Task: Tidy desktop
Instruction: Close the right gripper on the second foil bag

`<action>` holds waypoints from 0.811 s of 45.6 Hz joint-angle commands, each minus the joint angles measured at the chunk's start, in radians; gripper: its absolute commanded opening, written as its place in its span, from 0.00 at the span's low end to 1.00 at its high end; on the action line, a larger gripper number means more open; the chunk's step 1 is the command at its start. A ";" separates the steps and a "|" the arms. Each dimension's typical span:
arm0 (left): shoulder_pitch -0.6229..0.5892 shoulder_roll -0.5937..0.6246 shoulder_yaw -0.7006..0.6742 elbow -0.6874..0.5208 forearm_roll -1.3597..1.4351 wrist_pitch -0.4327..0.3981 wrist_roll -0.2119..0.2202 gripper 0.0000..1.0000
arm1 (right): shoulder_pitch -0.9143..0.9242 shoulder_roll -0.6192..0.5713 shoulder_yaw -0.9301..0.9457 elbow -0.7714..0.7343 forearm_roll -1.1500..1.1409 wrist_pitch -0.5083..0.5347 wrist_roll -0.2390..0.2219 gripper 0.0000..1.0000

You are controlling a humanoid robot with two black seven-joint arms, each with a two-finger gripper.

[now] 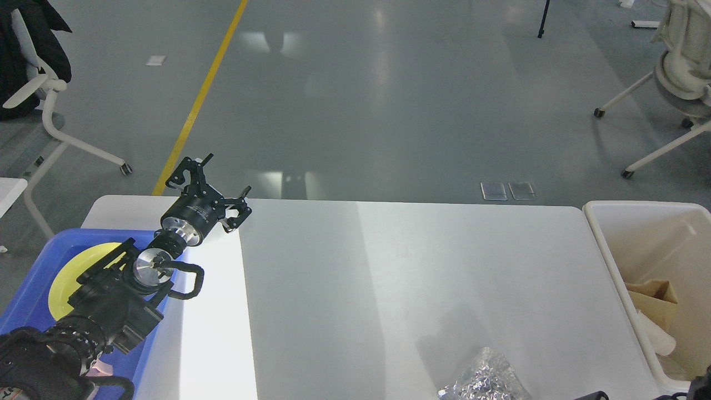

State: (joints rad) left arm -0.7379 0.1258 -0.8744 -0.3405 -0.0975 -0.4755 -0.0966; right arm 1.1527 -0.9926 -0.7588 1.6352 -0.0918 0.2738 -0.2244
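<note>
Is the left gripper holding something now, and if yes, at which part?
Nothing is held. The left gripper is open and empty above the far left edge of the desktop. The right gripper is not in view.

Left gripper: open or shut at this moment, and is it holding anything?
Open and empty. The left gripper has its two fingers spread wide apart above the desktop far edge, with nothing between them.

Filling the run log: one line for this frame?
left claw open, empty, raised over desktop far-left | right claw out of view | foil near edge | plate in tray | bin right
</note>
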 commanded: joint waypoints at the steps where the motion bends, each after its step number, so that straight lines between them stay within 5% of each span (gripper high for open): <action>1: 0.000 0.002 0.000 0.000 0.001 0.000 0.000 0.99 | -0.099 0.002 0.075 -0.005 0.000 -0.022 0.002 1.00; 11: 0.000 0.002 0.000 0.000 -0.001 0.000 0.000 0.99 | -0.266 0.008 0.200 -0.011 0.000 -0.071 0.005 0.99; 19: 0.000 0.002 0.000 0.000 0.001 0.000 0.000 0.99 | -0.343 0.028 0.250 -0.012 0.000 -0.087 0.071 0.86; 30: 0.000 0.002 0.000 0.000 -0.001 0.000 -0.002 0.99 | -0.357 0.071 0.250 -0.012 0.001 -0.156 0.102 0.37; 33: 0.000 0.002 0.000 0.000 -0.001 0.000 -0.002 0.99 | -0.355 0.072 0.248 -0.011 0.001 -0.150 0.102 0.00; 37: 0.000 0.002 0.000 0.000 -0.001 0.000 0.000 0.99 | -0.354 0.071 0.250 -0.011 0.001 -0.151 0.102 0.00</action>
State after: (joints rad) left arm -0.7378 0.1269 -0.8744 -0.3405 -0.0975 -0.4755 -0.0980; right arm 0.7964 -0.9226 -0.5092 1.6233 -0.0917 0.1211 -0.1227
